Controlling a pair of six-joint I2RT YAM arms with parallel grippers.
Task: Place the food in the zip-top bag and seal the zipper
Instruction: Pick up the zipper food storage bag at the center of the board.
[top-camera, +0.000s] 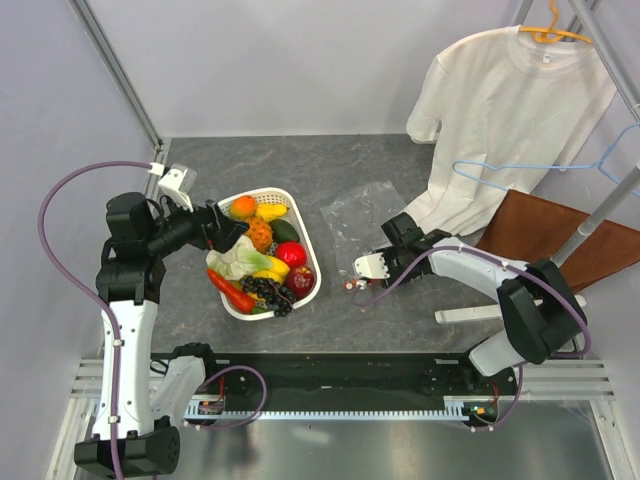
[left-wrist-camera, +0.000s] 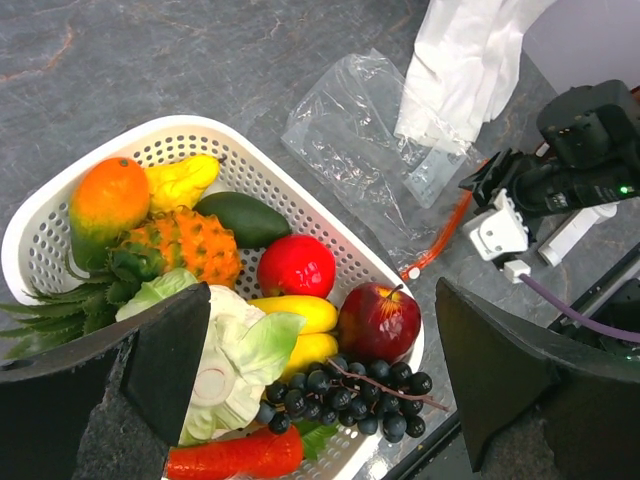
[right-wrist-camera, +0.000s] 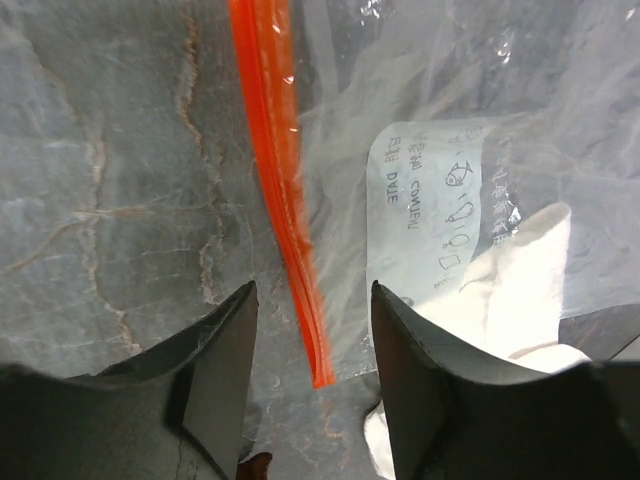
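The food lies in a white mesh basket (top-camera: 300, 215): pale green cabbage (left-wrist-camera: 225, 360), dark grapes (left-wrist-camera: 350, 390), a red chili (left-wrist-camera: 230, 455), a red apple (left-wrist-camera: 378, 320) and a red round fruit (left-wrist-camera: 297, 265). My left gripper (top-camera: 222, 235) is open and empty high above the basket, its jaws well clear of the cabbage and grapes (left-wrist-camera: 320, 370). The clear zip-top bag (top-camera: 360, 215) lies flat right of the basket. My right gripper (top-camera: 400, 238) is open and low over the bag, its jaws (right-wrist-camera: 315, 320) either side of the end of the red-orange zipper (right-wrist-camera: 285, 190).
A white T-shirt (top-camera: 510, 110) hangs at the back right, its hem resting by the bag. A brown board (top-camera: 560, 235) and a blue hanger (top-camera: 600, 160) are at the right. Metal frame posts stand at both back corners.
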